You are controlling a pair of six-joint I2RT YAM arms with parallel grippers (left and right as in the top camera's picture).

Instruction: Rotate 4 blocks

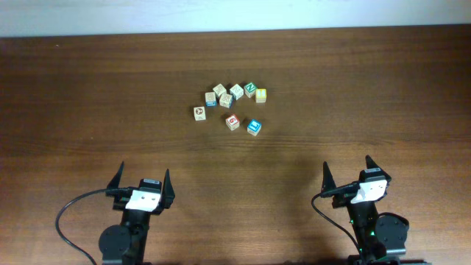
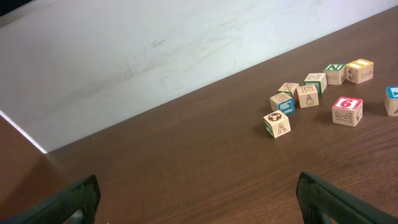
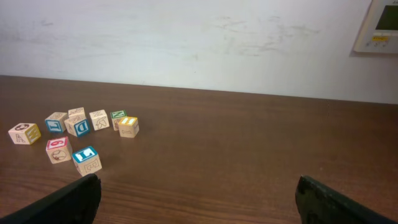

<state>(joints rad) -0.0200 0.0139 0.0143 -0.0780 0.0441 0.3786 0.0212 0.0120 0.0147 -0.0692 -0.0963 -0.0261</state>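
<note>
Both black end effectors, the left end effector [image 1: 144, 171] and the right end effector [image 1: 346, 163], sit nearest with their pointy jaws spread wide, nothing in them. Further out on the dark, grainy wood worktop [image 1: 88, 96] is a loose huddle of small pale-wood cubes. The blue block [image 1: 254, 126] and red block [image 1: 232, 121] come first. The yellow block [image 1: 260, 94] and green block [image 1: 250, 89] are side by side behind them, with the tan cubes [image 1: 221, 93] just left.

table [image 1: 88, 88]: dark brown wood | wall [image 3: 199, 43]: white, scuffed | wall panel [image 3: 379, 25]: beige — mounted on wall
</note>
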